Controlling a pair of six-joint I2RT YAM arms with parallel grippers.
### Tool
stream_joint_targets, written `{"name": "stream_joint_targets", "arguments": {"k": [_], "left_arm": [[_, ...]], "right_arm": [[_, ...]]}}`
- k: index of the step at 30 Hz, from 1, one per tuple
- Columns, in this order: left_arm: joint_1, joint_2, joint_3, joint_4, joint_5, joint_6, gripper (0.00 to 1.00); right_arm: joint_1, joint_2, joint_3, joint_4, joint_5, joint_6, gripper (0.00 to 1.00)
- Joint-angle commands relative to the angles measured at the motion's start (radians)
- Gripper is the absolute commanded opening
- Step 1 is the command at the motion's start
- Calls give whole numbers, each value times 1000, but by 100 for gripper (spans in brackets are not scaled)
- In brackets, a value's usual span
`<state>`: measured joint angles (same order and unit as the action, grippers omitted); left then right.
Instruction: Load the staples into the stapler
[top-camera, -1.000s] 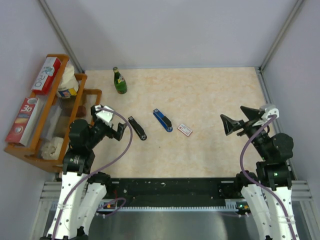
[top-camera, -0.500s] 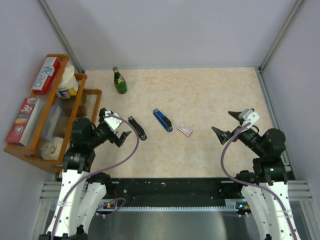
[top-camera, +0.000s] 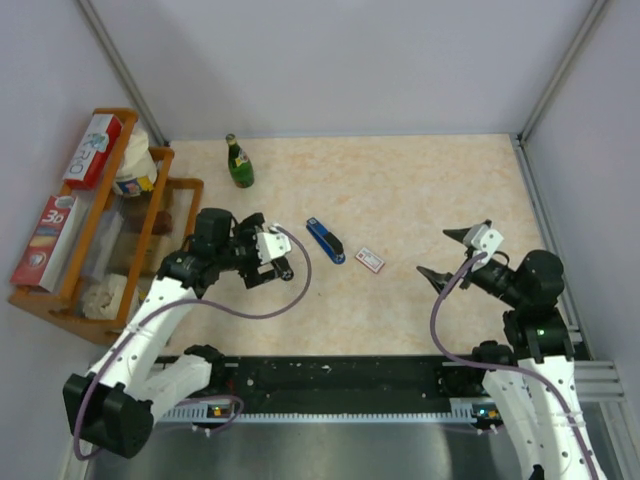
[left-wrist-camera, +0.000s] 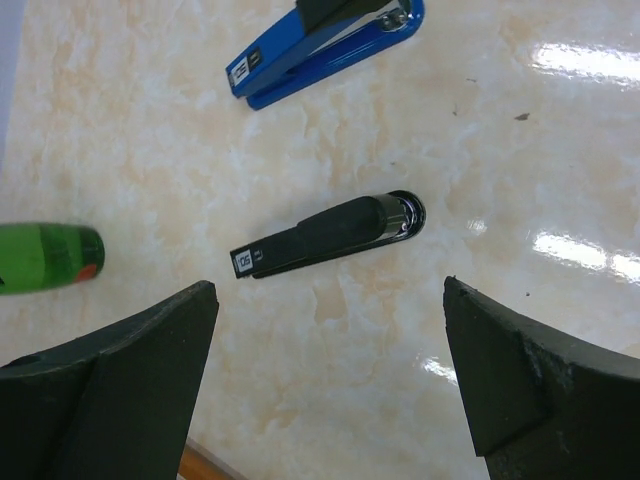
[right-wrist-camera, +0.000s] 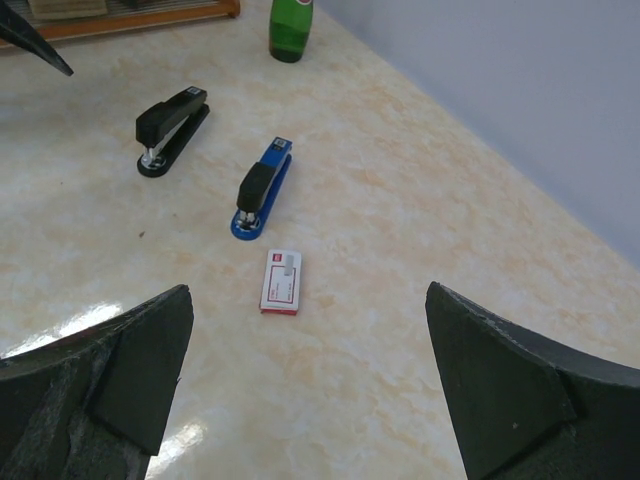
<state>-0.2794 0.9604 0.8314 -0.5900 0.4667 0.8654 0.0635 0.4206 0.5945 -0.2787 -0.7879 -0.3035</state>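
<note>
A small white staples box (top-camera: 370, 260) with a red label lies flat mid-table, also seen in the right wrist view (right-wrist-camera: 281, 281). Just left of it lies a blue stapler (top-camera: 325, 241) (right-wrist-camera: 262, 188) (left-wrist-camera: 320, 50). Farther left a black stapler (top-camera: 284, 268) (left-wrist-camera: 330, 235) (right-wrist-camera: 172, 118) lies closed. My left gripper (top-camera: 266, 256) (left-wrist-camera: 328, 290) hovers open over the black stapler, holding nothing. My right gripper (top-camera: 435, 252) (right-wrist-camera: 308, 291) is open and empty to the right of the box, pointing toward it.
A green glass bottle (top-camera: 239, 163) (right-wrist-camera: 291, 20) (left-wrist-camera: 45, 258) stands at the back left. A wooden rack (top-camera: 150, 215) with boxes and packets runs along the left edge. Grey walls close in the table at the back and on both sides.
The left arm has stretched right and forward from beside the rack to over the black stapler. The right gripper has dropped and turned toward the staples box. Both stayed open.
</note>
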Motion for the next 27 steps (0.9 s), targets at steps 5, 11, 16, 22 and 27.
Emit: {"name": "stream_joint_targets", "arguments": {"k": [5, 11, 16, 22, 27], "left_arm": [[-101, 67, 31, 1, -80, 326, 98], [-101, 156, 51, -14, -77, 542, 99], [-101, 224, 54, -8, -108, 693, 98], [-99, 342, 86, 18, -161, 754, 97], [-107, 420, 94, 16, -145, 794, 91]], "right_arm": [[-11, 24, -15, 1, -28, -51, 99], [-10, 33, -16, -2, -22, -54, 99], [-10, 41, -18, -1, -11, -60, 99], [-10, 61, -19, -1, -11, -66, 99], [-11, 76, -22, -1, -13, -68, 99]]}}
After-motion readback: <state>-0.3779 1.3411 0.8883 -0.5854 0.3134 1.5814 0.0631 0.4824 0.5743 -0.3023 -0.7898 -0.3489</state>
